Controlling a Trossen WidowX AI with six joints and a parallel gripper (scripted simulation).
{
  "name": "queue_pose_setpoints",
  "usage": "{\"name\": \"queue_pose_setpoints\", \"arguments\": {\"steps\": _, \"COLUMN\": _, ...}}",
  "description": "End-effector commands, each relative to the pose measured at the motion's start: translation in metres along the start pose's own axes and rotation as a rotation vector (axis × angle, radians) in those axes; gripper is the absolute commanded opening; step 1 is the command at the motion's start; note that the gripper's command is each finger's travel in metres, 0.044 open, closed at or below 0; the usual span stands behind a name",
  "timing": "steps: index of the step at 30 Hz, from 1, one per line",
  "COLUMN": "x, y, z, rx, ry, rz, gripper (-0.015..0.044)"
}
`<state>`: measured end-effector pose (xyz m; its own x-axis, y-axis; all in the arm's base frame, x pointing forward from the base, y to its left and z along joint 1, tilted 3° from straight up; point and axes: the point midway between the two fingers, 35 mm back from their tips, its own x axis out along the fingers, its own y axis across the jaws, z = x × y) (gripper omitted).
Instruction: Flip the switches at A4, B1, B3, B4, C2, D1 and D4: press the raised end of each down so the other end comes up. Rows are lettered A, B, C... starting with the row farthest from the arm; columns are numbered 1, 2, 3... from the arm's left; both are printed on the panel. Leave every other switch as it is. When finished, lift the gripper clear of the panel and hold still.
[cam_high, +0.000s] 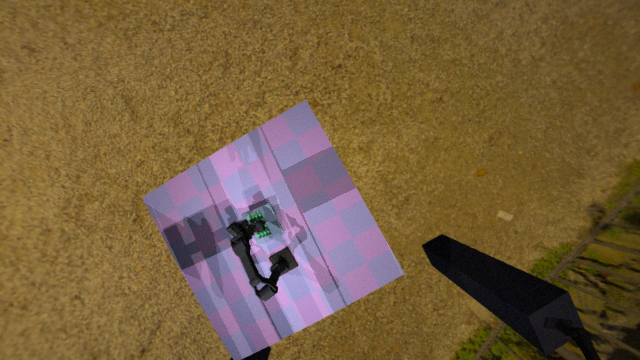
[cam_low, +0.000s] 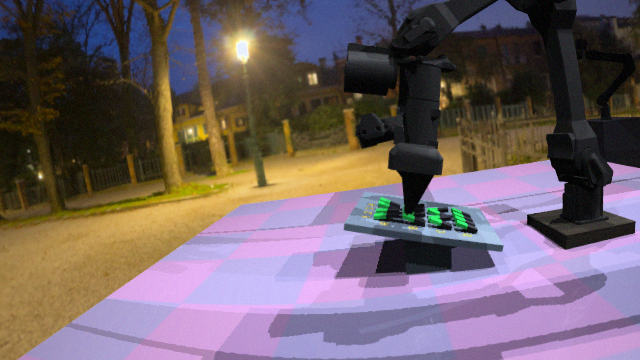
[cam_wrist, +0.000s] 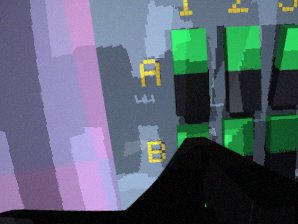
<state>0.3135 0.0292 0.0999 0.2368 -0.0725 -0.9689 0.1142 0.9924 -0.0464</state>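
The grey-blue switch panel is tilted, with green and black rocker switches. My gripper is shut and empty. In the exterior view its tip is down at row B near column 1, seemingly touching. In the wrist view the tip overlaps switch B1, whose green end shows above it; its black end is hidden. Switches A1, A2 and A3 show green far ends and black near ends. B2 and B3 are partly visible. Rows C and D are hidden in the wrist view.
The pink and lilac checkered table lies around and below the panel. The arm's base stands beside the panel's row D side. Neighbouring switches sit close around the tip. Shadows cross the table and panel.
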Motion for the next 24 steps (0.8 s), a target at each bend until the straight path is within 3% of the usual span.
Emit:
{"name": "queue_pose_setpoints", "arguments": {"steps": 1, "x": 0.0004, "y": 0.0002, "z": -0.0001, "rx": -0.004, "ry": 0.001, "rz": 0.002, "gripper": 0.0}}
{"name": "queue_pose_setpoints", "arguments": {"steps": 24, "x": 0.0032, "y": 0.0002, "z": 0.0, "rx": -0.004, "ry": 0.001, "rz": 0.002, "gripper": 0.0}}
